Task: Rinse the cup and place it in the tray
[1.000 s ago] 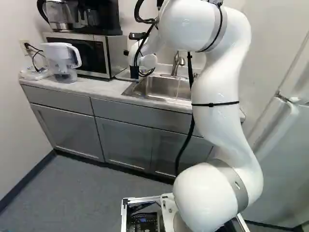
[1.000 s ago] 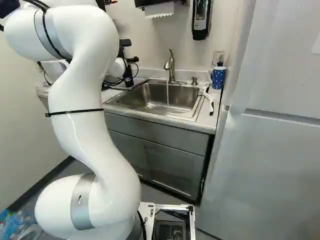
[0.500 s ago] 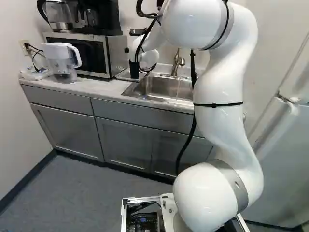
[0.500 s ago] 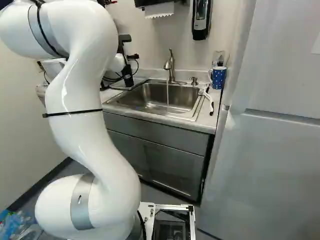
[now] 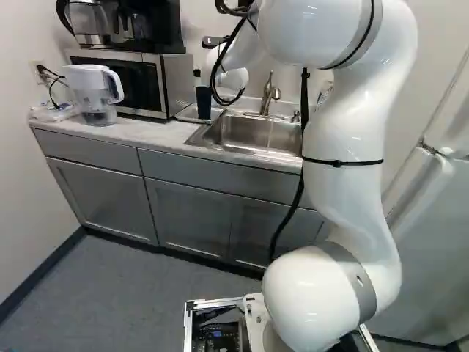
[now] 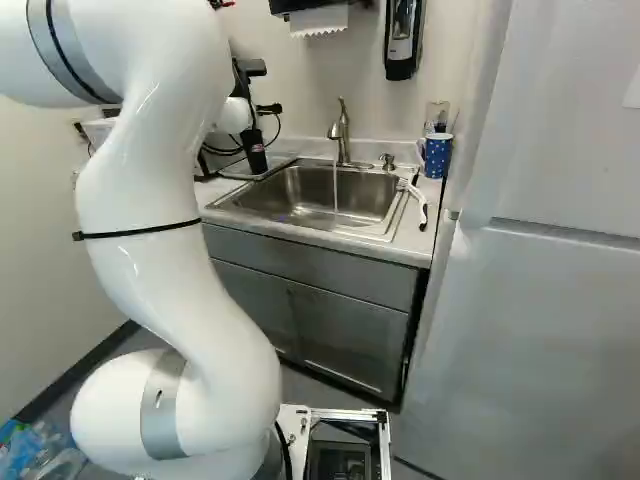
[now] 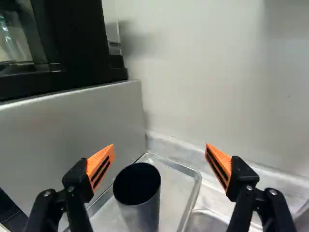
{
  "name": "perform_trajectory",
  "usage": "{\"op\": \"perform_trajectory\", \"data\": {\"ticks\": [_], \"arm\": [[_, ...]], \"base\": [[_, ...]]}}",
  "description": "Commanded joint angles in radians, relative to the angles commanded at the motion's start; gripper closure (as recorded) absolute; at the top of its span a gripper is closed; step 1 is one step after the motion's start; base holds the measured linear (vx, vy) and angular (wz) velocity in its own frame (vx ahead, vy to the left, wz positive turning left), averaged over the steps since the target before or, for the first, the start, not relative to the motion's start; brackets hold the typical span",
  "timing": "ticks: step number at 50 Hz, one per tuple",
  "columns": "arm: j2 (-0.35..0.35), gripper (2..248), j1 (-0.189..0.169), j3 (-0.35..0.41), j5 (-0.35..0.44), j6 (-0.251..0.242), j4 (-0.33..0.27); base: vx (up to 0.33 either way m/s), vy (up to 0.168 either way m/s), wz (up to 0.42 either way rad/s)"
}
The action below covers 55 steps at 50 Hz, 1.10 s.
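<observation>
The gripper [image 6: 268, 108] shows partly at the counter's back in the right base view, behind the arm. In the wrist view the gripper [image 7: 161, 162] stands wide open with nothing held between its orange pads. The dark cup [image 7: 141, 208] stands upright, mouth up, in the metal tray [image 7: 169, 193], ahead of the fingers and nearer to one of them; neither pad touches it. The left base view shows this cup [image 5: 204, 104] beside the microwave. Its inside is dark and cannot be made out.
The microwave [image 5: 135, 84] flanks the tray on one side, the sink [image 6: 315, 195] on the other. Water runs from the faucet [image 6: 341, 130]. A blue cup [image 6: 437, 155] and a white brush [image 6: 412, 192] lie beyond the sink. A pitcher [image 5: 95, 92] stands left of the microwave.
The arm has drawn back, its upper links shifting away from the counter and the wrist leaving the cup. The cup has stayed in place in the tray. The base has not moved.
</observation>
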Motion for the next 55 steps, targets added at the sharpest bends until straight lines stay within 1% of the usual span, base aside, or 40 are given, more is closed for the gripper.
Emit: {"op": "perform_trajectory", "data": {"ticks": [22,55], "arm": [[0.070,3,-0.035,0.035,-0.057,0.000,0.000],[0.111,3,-0.115,0.014,-0.133,0.000,0.000]], "base": [[0.000,0.000,0.000],[0.000,0.000,0.000]]}}
